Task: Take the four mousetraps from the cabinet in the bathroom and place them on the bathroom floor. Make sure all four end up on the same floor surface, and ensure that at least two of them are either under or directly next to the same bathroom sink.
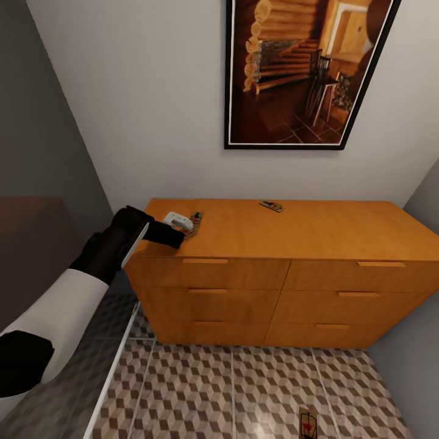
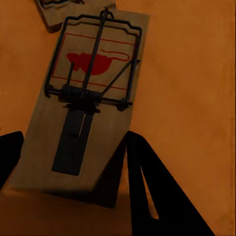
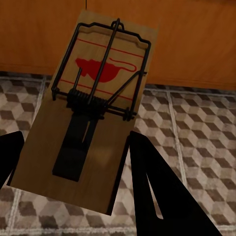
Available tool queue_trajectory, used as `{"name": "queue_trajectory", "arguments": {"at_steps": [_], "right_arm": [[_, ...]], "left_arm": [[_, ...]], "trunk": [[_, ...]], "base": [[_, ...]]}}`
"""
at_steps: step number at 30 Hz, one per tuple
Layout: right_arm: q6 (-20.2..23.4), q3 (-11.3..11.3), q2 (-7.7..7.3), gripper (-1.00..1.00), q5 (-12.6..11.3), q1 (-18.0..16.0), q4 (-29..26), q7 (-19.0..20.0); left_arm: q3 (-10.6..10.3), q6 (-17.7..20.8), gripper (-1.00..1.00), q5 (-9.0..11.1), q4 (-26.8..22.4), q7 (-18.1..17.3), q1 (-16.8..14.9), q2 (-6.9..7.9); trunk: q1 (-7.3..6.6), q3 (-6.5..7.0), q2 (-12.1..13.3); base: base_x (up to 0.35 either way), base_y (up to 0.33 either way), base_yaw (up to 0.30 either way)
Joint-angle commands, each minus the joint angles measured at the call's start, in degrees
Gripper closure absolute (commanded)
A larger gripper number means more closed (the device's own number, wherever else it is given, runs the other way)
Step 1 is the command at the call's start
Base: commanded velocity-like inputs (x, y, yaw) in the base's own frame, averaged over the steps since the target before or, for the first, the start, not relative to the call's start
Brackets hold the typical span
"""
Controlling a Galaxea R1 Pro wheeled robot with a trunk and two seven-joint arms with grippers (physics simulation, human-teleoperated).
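1. Head view: the cabinet (image 1: 274, 244) has every drawer pushed in, so what's inside is hidden. On its top, the left gripper (image 1: 183, 230) sits at the front left corner over a mousetrap (image 1: 194, 221) that's mostly covered. A second mousetrap (image 1: 271, 206) lies near the back edge. A third (image 1: 308, 424) is held above the bathroom floor (image 1: 244, 384) in front of the cabinet, cut off by the frame edge.
2. Left wrist view: fingers (image 2: 152, 187) spread on either side of the mousetrap (image 2: 83, 103) on the cabinet top; can't tell if they're actually pinching it. Another trap (image 2: 59, 12) is just past it, cropped.
3. Right wrist view: right gripper (image 3: 73, 182) clamped on a mousetrap (image 3: 88, 108), held above the floor tiles in front of the cabinet.
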Motion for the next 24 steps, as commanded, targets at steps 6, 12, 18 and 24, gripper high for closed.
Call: {"name": "queue_trajectory", "arguments": {"at_steps": [6,12,18,24], "right_arm": [[-0.2,0.2,-0.01,1.00,0.2,0.0,0.0,-0.3],[-0.1,0.2,-0.01,1.00,0.2,0.0,0.0,-0.3],[-0.2,0.3,-0.01,1.00,0.2,0.0,0.0,-0.3],[-0.1,0.2,-0.01,1.00,0.2,0.0,0.0,-0.3]], "left_arm": [[0.1,0.4,1.00,-0.5,-5.0,-0.3,0.0,0.28],[0.2,0.5,1.00,-0.4,-8.6,-0.4,0.0,0.77],[0.2,0.5,1.00,-0.3,-9.4,-0.4,0.0,1.07],[0.2,0.5,1.00,-0.2,-9.1,-0.4,0.0,1.24]], "trunk": [[0.00,-0.05,0.0],[0.00,-0.05,0.0],[0.00,-0.05,0.0],[0.00,-0.05,0.0]], "base": [[0.000,0.000,0.000],[0.000,0.000,0.000],[-0.003,0.000,0.000],[-0.232,0.000,0.000]]}}
